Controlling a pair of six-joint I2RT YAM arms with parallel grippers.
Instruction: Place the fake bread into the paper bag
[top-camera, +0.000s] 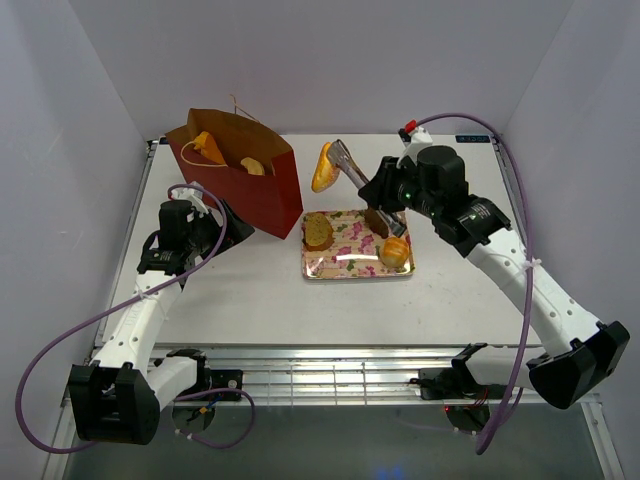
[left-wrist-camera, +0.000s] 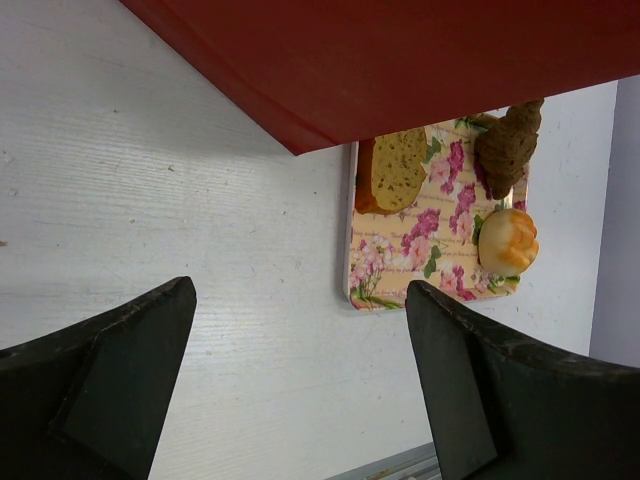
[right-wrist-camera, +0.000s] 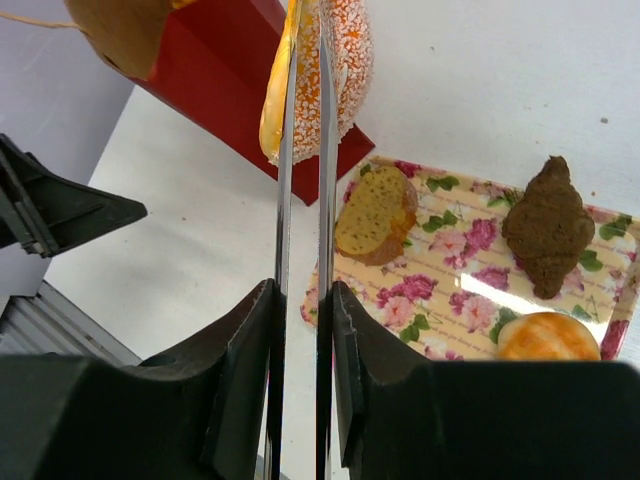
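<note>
The dark red paper bag (top-camera: 262, 190) stands open at the back left with two pieces of fake bread (top-camera: 210, 148) inside. My right gripper (right-wrist-camera: 303, 310) is shut on metal tongs (right-wrist-camera: 300, 200). The tongs pinch an orange sugared pastry (right-wrist-camera: 335, 60) in the air, just right of the bag's rim (top-camera: 322, 168). A toast slice (top-camera: 318, 230), a brown croissant (right-wrist-camera: 547, 225) and a round golden roll (top-camera: 396, 251) lie on the floral tray (top-camera: 345, 265). My left gripper (left-wrist-camera: 300, 300) hangs open over bare table beside the bag's red wall (left-wrist-camera: 400, 60).
The floral tray (left-wrist-camera: 400, 270) sits just right of the bag, near the table's middle. Purple cables loop from both arms. A metal rail runs along the near edge of the table. White walls close in the back and sides.
</note>
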